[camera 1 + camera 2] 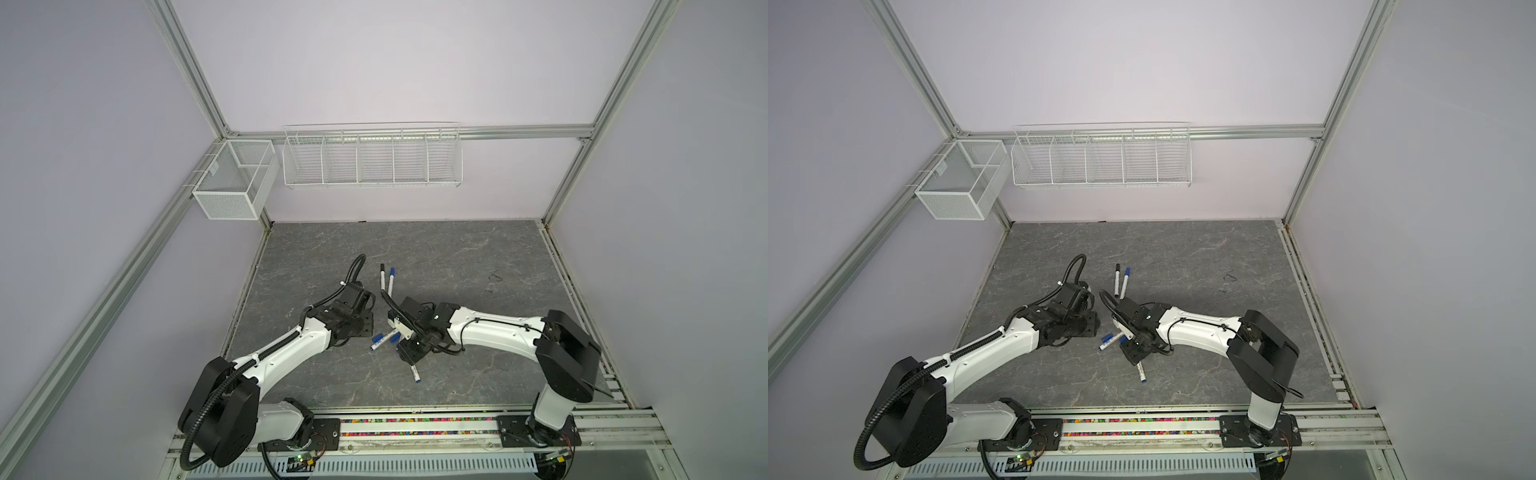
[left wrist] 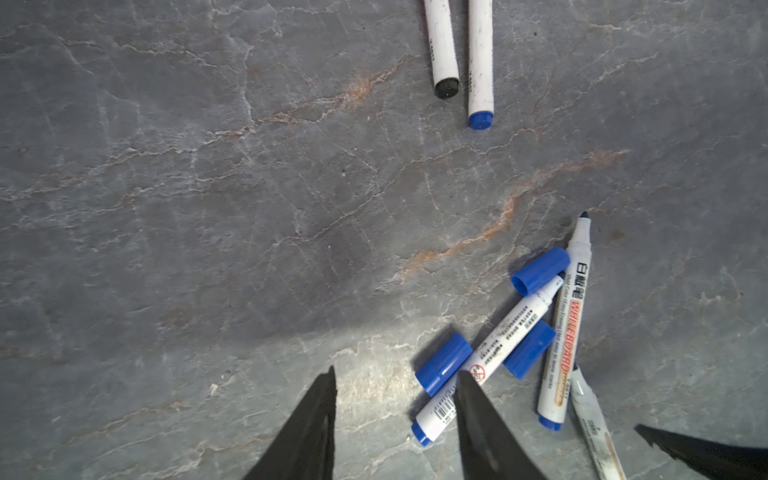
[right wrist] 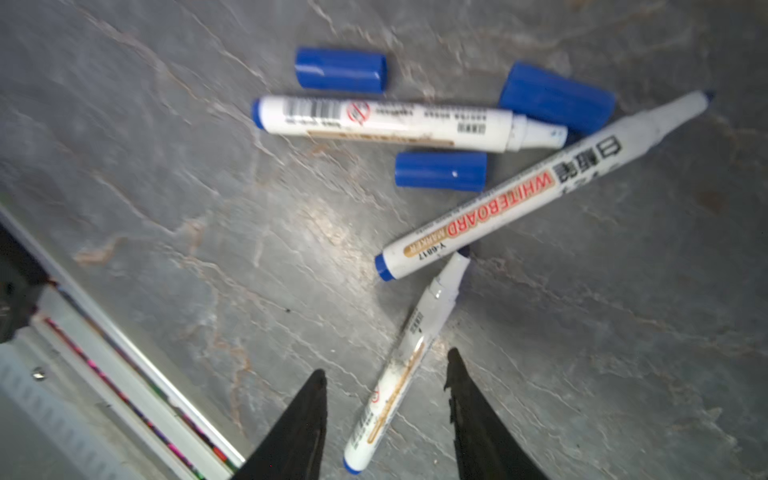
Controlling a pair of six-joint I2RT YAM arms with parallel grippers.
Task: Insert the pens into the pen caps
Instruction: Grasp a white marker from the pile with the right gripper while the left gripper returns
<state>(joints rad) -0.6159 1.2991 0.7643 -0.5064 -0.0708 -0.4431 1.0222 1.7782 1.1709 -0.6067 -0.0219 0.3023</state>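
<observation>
Pincers gape empty, left pincer (image 2: 395, 370) and right pincer (image 3: 386, 361); right arm (image 1: 494, 332) partly covers pens (image 1: 379, 340) in both top views.

Pale lilac walls (image 1: 374, 62) enclosed a grey marbled tabletop (image 1: 457, 257), bounded by aluminium frame rails (image 1: 519, 132). A white wire rack (image 1: 372, 162) hung on the back rail, a white mesh basket (image 1: 224, 205) just beside it.

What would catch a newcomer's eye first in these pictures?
Three uncapped pens and three loose blue caps lie jumbled in the middle of the table. The right claw hangs open astride one pen, and two more pens lie side by side farther back.
</observation>
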